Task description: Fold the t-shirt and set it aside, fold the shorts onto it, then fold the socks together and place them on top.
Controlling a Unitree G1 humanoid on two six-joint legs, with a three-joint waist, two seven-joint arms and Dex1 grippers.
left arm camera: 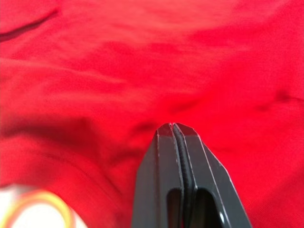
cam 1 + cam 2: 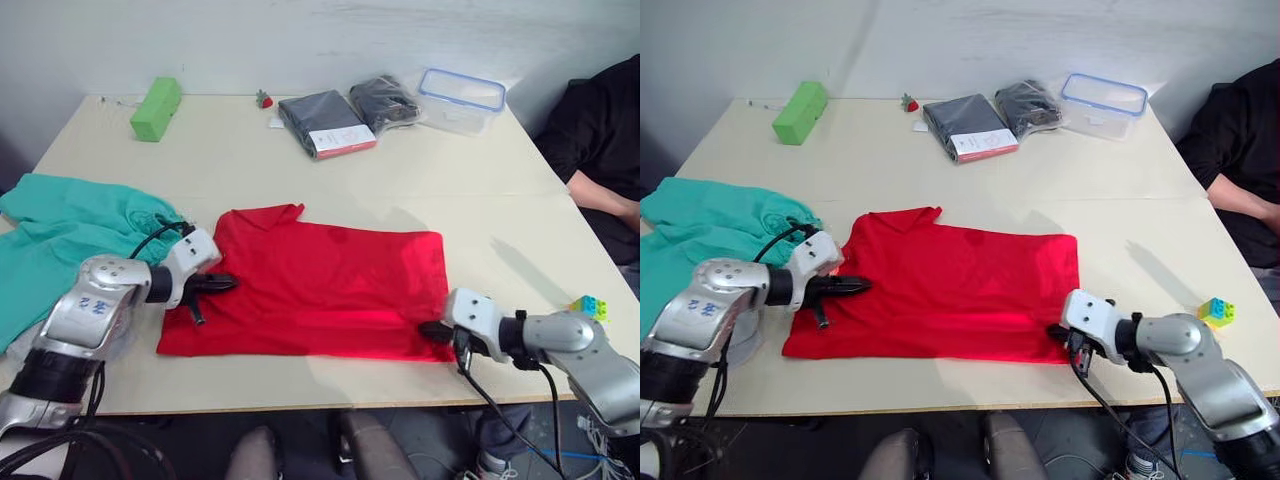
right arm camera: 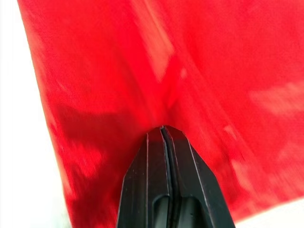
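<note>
Left eye view shows you the red t-shirt lying flat in the middle of the surface. Your left tool and right tool are both pressed together, each moving over the shirt. Green shorts lie to the left.

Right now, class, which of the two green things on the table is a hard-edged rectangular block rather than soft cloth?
The lime-green rectangular block at the table's far left corner; the teal-green cloth shorts lie crumpled at the left edge.
</note>
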